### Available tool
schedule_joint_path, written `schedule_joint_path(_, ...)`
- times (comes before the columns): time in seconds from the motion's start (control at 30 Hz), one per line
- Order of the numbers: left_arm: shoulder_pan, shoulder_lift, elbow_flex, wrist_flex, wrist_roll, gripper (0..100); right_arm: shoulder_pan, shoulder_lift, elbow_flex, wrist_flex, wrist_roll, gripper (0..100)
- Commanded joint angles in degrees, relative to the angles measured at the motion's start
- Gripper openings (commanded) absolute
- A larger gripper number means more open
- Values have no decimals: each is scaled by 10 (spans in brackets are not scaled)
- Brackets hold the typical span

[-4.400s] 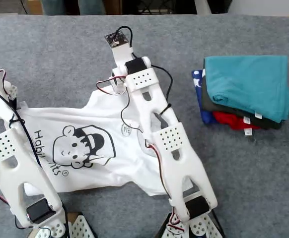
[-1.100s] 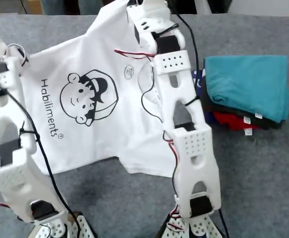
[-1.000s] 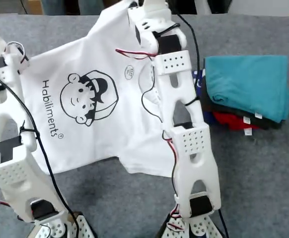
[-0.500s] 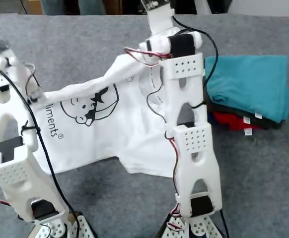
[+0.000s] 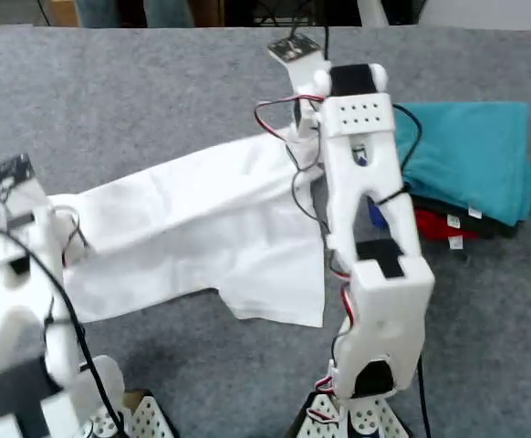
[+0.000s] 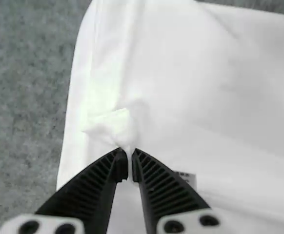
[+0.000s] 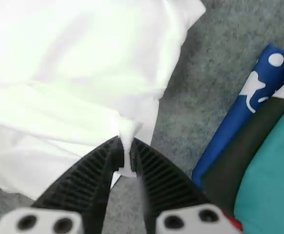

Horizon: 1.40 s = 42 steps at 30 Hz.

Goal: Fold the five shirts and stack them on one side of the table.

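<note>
The white shirt (image 5: 192, 228) lies in the middle of the grey table, its far part folded back over the printed front, so the print is hidden. My left gripper (image 6: 125, 161) is shut on a bunched pinch of the white shirt (image 6: 191, 97) at its left end. My right gripper (image 7: 124, 146) is shut on the white shirt (image 7: 73, 63) at its right end, close to the stack. In the high view the left gripper (image 5: 65, 239) sits at the left, the right gripper (image 5: 304, 146) at the far centre. A stack of folded shirts (image 5: 471, 164), teal on top, lies at the right.
The stack (image 7: 259, 141) shows blue, dark grey and teal layers beside my right gripper, with a red layer (image 5: 434, 222) below in the high view. Bare grey table (image 5: 110, 100) stretches at the far left and along the near right.
Both arms lifted the shirt's edge toward the far side, then brought it back toward the near side, folding the shirt over itself. The cartoon print is now covered.
</note>
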Motion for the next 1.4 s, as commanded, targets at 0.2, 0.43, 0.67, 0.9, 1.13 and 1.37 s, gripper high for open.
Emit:
schedule_joint_path(0.2, -45, -72, 89, -24, -61, 28, 35, -199, 316, -102, 50, 13)
schedule_joint_path(0.43, -68, -76, 106, -21, -104, 28, 34, -313, 548, -239, 49, 13)
schedule_joint_path(0.67, -59, -72, 109, -30, -110, 29, -20, -328, 594, -314, 45, 68)
schedule_joint_path(0.9, -59, -72, 121, -46, -110, 29, -86, -209, 453, -300, -36, 144)
schedule_joint_path(1.13, -60, -76, 130, -46, -110, 29, -100, -10, 246, -215, -85, 144)
schedule_joint_path(1.37, -60, -75, 131, -49, -110, 29, -123, 133, 48, -64, -101, 107)
